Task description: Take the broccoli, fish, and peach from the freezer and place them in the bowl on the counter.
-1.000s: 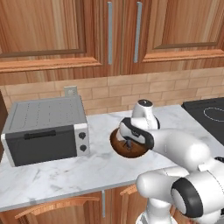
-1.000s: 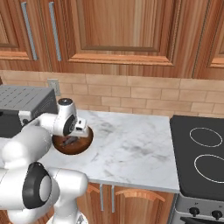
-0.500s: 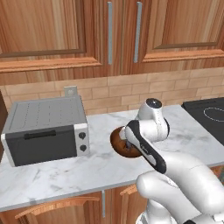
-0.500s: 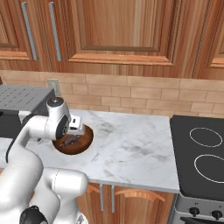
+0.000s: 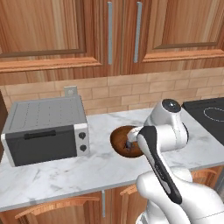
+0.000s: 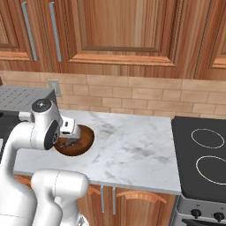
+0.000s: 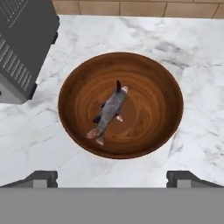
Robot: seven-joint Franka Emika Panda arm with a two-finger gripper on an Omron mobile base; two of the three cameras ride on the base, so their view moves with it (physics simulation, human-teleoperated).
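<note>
Above the bowl (image 7: 166, 131) your gripper (image 7: 112, 177) hangs with its jaws spread wide and empty. Inside the bowl you see the fish (image 7: 109, 113) lying loose; left of it stands the toaster oven (image 7: 24, 48).

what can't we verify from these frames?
- Left base view: the bowl is half hidden behind the arm's white link, so its contents are only partly readable there.
- Right base view: the arm covers the bowl's far left side; the fish is a small dark smudge.
- Hand view: the toaster oven is cut by the top and left edges.
- The open gripper shows just its fingertips.
</note>
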